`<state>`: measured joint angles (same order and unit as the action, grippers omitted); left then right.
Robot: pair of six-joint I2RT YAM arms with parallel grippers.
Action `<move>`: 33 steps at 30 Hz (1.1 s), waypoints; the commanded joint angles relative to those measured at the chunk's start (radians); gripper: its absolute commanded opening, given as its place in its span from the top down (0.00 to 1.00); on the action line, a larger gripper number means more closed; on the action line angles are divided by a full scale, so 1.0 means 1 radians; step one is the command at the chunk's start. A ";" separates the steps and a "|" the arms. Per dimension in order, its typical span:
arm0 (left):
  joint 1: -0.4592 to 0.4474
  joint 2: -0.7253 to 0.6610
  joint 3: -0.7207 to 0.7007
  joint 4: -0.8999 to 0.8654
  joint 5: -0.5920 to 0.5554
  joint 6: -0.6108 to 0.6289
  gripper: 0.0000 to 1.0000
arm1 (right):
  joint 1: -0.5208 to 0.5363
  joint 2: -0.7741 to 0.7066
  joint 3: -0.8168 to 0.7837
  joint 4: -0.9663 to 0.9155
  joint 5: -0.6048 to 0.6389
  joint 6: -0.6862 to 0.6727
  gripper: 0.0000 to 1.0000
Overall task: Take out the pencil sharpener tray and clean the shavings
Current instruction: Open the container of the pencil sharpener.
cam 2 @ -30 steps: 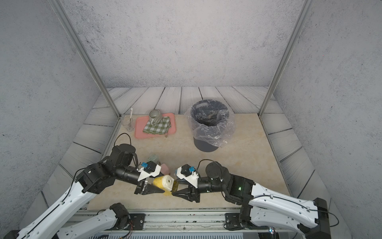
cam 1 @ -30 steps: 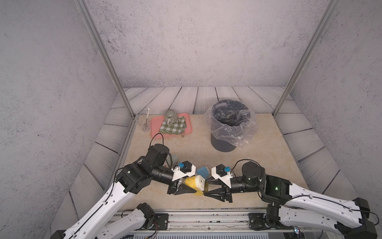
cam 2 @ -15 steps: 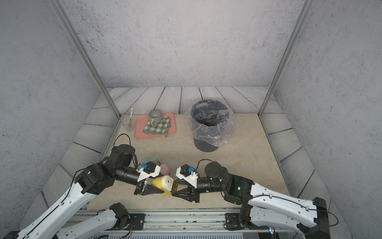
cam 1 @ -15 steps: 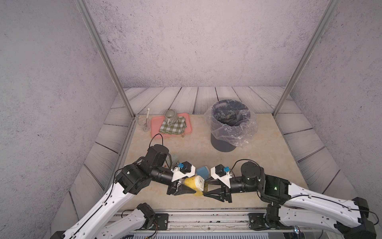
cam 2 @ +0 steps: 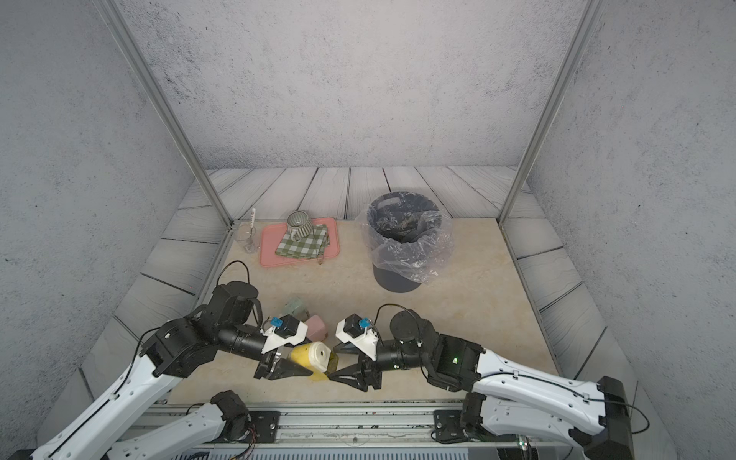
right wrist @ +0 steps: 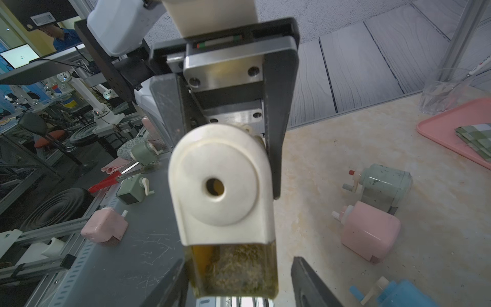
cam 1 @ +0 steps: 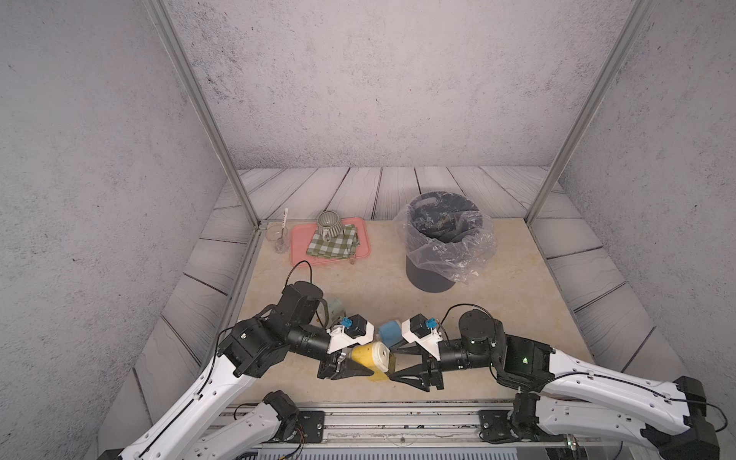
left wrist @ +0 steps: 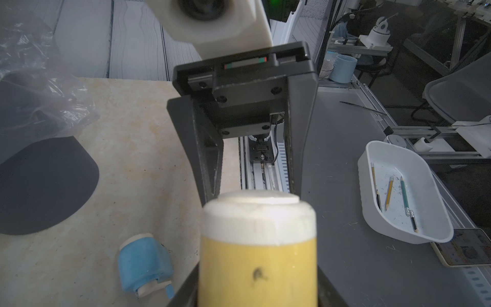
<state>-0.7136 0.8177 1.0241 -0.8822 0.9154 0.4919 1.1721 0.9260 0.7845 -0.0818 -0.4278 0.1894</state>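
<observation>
Two grippers met nose to nose by the front edge of the tabletop, so I called this the pull-out step. Left gripper [cam 1: 360, 364] was pinching the yellow sharpener [cam 1: 368, 352] by its body, jaws pressed onto its sides, its white face with the pencil hole turned toward the other arm. Under that face sat the clear tray [right wrist: 233, 268], packed with brownish shavings and, as far as I could judge, not yet drawn out. Right gripper [cam 1: 394, 363] had its jaws spread either side of that tray, one close against it, the other clearly apart: no pinch. Next move, I reckoned: close on the tray's walls, pull straight away from the left arm while that one holds firm, keep the tray level, then carry it to the lined bin [cam 1: 432, 275] toward the back edge, right of centre. Writing? None I could read on sharpener or tray. A barcode sticker [right wrist: 41, 18] on dark equipment beyond the table was too small to make out.
</observation>
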 commanded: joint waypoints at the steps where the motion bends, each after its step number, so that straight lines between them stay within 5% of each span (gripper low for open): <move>1: 0.004 -0.014 -0.007 -0.006 0.023 0.010 1.00 | -0.007 0.002 0.031 0.020 -0.009 0.012 0.36; 15: 0.003 -0.014 -0.003 0.002 0.019 0.007 1.00 | -0.004 0.036 0.042 0.017 -0.026 0.013 0.41; 21: 0.003 -0.010 -0.002 -0.007 0.019 0.010 1.00 | -0.005 0.008 0.034 0.007 0.013 0.001 0.58; 33: 0.003 -0.002 -0.008 -0.047 0.030 0.028 1.00 | -0.005 -0.067 0.013 -0.042 0.061 -0.022 0.68</move>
<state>-0.7136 0.8265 1.0237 -0.8528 0.9360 0.4824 1.1755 0.9047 0.7975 -0.0959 -0.4171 0.1482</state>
